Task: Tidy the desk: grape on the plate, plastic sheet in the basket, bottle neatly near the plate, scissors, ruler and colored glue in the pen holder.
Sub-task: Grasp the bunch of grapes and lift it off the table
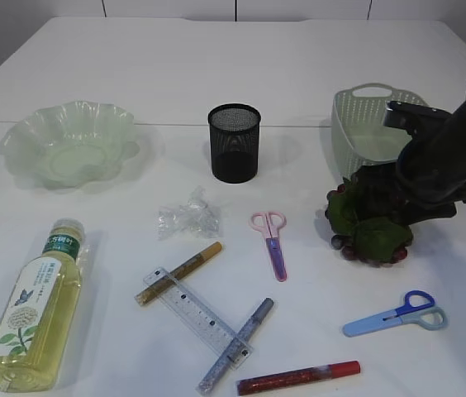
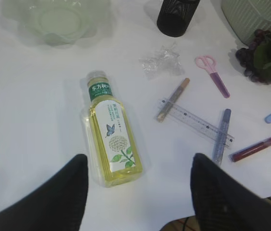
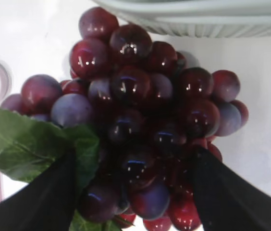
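Observation:
The purple grape bunch [image 1: 373, 236] with green leaves lies in front of the basket [image 1: 357, 124]. My right gripper [image 3: 133, 159] is open, with a finger on each side of the grapes [image 3: 140, 96]. My left gripper [image 2: 139, 161] is open and empty, above the base of the lying bottle [image 2: 111, 137]. The plate [image 1: 26, 136] is at the far left and the black mesh pen holder [image 1: 235, 142] at centre. The crumpled plastic sheet [image 1: 187, 217], pink scissors [image 1: 273, 240], blue scissors [image 1: 398, 314], ruler [image 1: 196, 313] and gold [image 1: 179, 272], silver [image 1: 237, 332] and red [image 1: 299, 378] glue pens lie on the table.
The ruler lies across the gold and silver glue pens. The right arm [image 1: 448, 149] leans over the basket's front. The table's near edge shows between my left fingers.

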Controlling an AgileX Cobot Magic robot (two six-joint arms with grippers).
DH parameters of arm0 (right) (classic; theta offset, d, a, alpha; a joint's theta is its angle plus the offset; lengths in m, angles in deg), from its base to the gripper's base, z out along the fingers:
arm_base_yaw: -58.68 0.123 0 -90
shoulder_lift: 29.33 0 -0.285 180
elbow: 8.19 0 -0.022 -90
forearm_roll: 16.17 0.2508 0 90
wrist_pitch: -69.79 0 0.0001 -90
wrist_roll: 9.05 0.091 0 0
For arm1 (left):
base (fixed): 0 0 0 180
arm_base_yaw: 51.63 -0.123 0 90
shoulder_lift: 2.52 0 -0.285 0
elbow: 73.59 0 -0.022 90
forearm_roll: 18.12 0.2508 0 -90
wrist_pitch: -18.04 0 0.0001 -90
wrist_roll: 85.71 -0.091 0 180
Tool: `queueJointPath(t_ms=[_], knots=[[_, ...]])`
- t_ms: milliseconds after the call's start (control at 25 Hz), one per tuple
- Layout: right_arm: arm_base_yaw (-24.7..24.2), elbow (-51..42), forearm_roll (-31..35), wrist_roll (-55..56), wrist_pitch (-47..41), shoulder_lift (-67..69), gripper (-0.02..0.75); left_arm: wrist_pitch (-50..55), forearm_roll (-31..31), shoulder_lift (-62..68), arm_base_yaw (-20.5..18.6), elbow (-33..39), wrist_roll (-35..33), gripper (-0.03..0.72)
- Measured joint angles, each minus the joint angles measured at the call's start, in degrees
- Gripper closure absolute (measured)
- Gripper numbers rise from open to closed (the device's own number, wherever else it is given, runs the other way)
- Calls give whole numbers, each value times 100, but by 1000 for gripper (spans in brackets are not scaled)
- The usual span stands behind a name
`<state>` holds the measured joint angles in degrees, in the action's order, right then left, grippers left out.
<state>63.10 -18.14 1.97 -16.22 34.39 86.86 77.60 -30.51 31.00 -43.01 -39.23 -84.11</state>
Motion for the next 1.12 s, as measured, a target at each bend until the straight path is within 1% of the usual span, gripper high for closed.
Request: queueJointPath(t_ms=[240, 480, 600, 720, 800, 920, 1120], knots=[[-6, 0, 47, 0, 23, 35, 188, -12, -96, 0, 0, 0, 0, 200], [3, 46, 81, -11, 54, 109, 242, -12, -201, 0, 0, 0, 0, 200], [3, 46, 94, -11, 54, 109, 293, -12, -252, 0, 0, 0, 0, 200], [3, 55, 127, -11, -8, 117, 379, -12, -291, 0, 0, 0, 0, 200], [3, 55, 173, -14, -90, 117, 450, -12, -291, 0, 0, 0, 0, 200], [3, 55, 216, -59, -212, 117, 514, -12, -291, 0, 0, 0, 0, 200], [3, 55, 280, -109, -547, 144, 543, -12, -338, 0, 0, 0, 0, 200]])
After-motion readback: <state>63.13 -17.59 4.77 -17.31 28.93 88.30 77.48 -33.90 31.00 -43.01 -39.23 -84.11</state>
